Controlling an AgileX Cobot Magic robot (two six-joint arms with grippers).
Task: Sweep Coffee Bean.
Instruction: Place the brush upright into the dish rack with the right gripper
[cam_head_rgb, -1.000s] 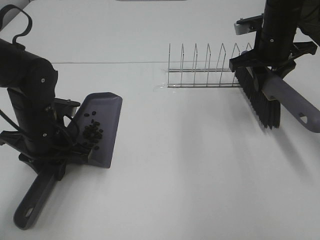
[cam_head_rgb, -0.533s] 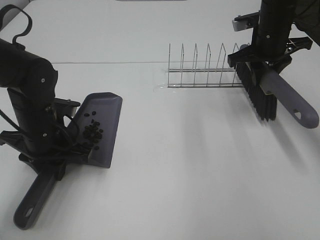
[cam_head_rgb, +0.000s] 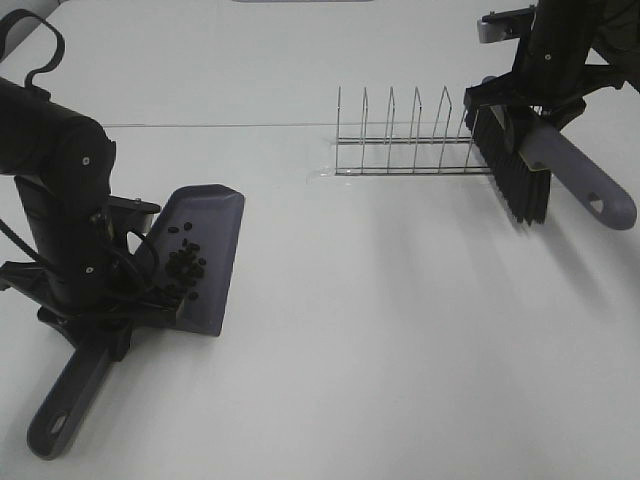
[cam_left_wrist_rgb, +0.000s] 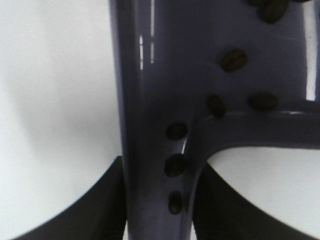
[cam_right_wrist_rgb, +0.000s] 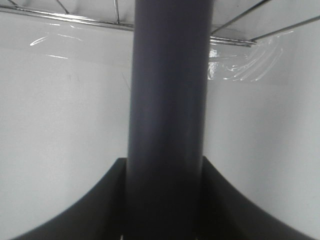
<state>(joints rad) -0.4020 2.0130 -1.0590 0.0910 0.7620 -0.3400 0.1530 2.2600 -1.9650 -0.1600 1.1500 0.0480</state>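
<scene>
Coffee beans (cam_head_rgb: 186, 269) lie in a loose dark cluster inside a grey-purple dustpan (cam_head_rgb: 205, 240) at the left; several beans (cam_left_wrist_rgb: 175, 131) show close up on the dustpan (cam_left_wrist_rgb: 155, 75) in the left wrist view. My left gripper (cam_head_rgb: 105, 325) is shut on the dustpan's handle (cam_head_rgb: 65, 405), and the pan rests on the white table. My right gripper (cam_head_rgb: 530, 105) is shut on a brush with black bristles (cam_head_rgb: 505, 170) and a grey handle (cam_head_rgb: 580, 185), held in the air at the right end of the wire rack. The handle (cam_right_wrist_rgb: 167, 100) fills the right wrist view.
A wire dish rack (cam_head_rgb: 405, 140) stands at the back centre-right on a clear sheet, just left of the brush. It shows in the right wrist view (cam_right_wrist_rgb: 75, 17) too. The white table (cam_head_rgb: 380, 340) spreads between the arms.
My right gripper has lifted the brush up and back, away from the table, close to the rack's right end. The left arm, dustpan and beans have not moved.
</scene>
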